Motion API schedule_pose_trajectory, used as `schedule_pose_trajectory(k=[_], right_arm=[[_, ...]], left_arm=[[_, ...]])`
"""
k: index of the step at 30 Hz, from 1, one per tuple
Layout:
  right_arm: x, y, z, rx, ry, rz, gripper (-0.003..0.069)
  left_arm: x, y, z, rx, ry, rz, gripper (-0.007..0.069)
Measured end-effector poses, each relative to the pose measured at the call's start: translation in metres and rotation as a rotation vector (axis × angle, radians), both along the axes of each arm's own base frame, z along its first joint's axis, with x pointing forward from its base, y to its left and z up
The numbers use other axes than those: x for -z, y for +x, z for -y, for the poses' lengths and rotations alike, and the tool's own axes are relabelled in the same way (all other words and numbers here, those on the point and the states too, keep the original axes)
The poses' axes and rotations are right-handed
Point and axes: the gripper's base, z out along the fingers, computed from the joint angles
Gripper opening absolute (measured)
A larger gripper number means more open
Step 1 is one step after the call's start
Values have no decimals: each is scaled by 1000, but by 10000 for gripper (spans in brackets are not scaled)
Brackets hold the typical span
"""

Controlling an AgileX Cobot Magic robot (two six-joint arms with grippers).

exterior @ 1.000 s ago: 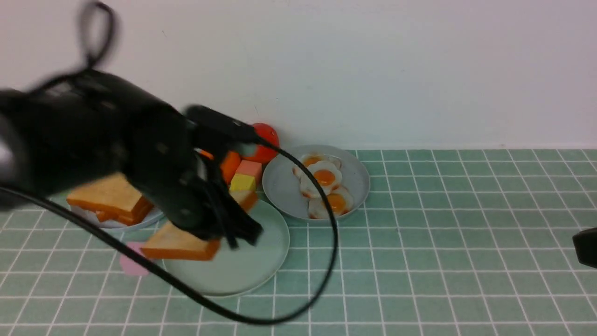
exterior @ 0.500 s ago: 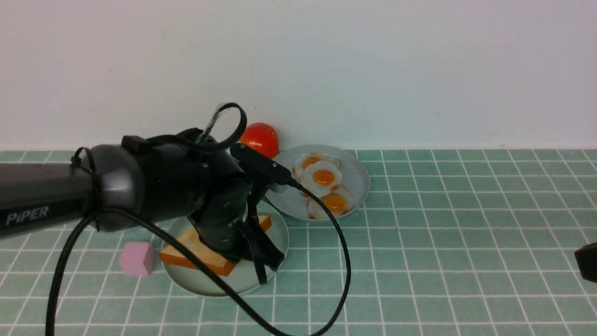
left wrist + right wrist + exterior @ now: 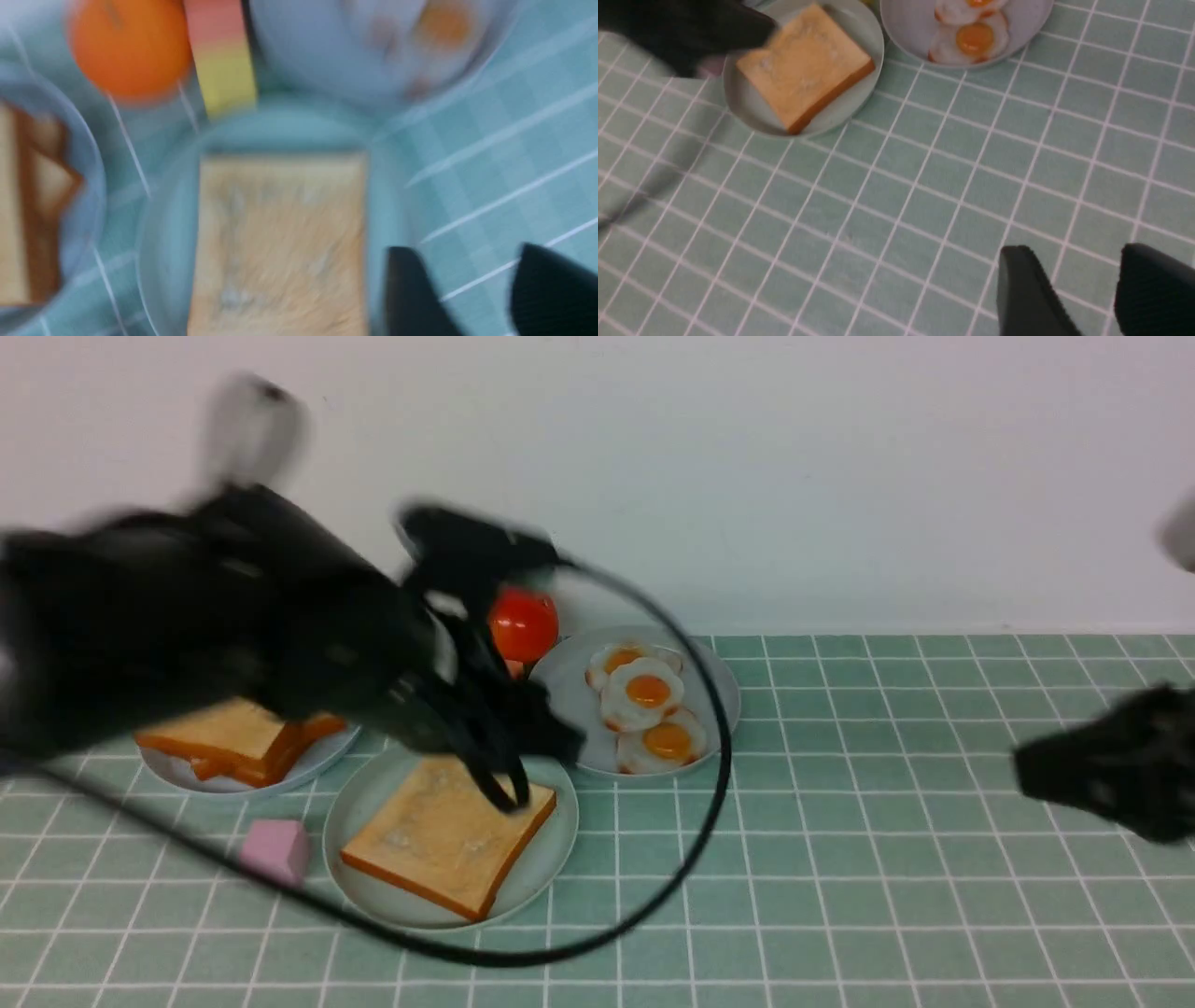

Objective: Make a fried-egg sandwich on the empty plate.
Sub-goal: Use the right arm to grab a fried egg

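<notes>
One golden toast slice lies flat on the mint-green plate; it also shows in the left wrist view and the right wrist view. Three fried eggs lie on a grey-blue plate behind and to the right. My left gripper is open and empty, blurred, just above the toast's far right corner; in its wrist view the jaws stand apart. My right gripper is open and empty over bare tiles at the right.
A grey-blue plate with more toast slices sits at the left. A red tomato stands by the wall. A pink block lies left of the mint plate. A yellow and pink block and an orange ball lie behind it.
My left gripper has let go of the toast, which now lies flat on the mint plate, and has lifted up and back. My right arm has moved in from the right edge.
</notes>
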Motion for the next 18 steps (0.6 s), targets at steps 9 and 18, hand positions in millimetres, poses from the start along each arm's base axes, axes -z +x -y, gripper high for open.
schedule_pose_trajectory(k=[9, 18], right_arm=[[45, 114, -42, -17, 10, -183, 232], [98, 212, -73, 13, 47, -285, 309]], left_arm=[[-65, -114, -75, 14, -261, 294, -13], [-19, -172, -110, 23, -468, 439, -13]])
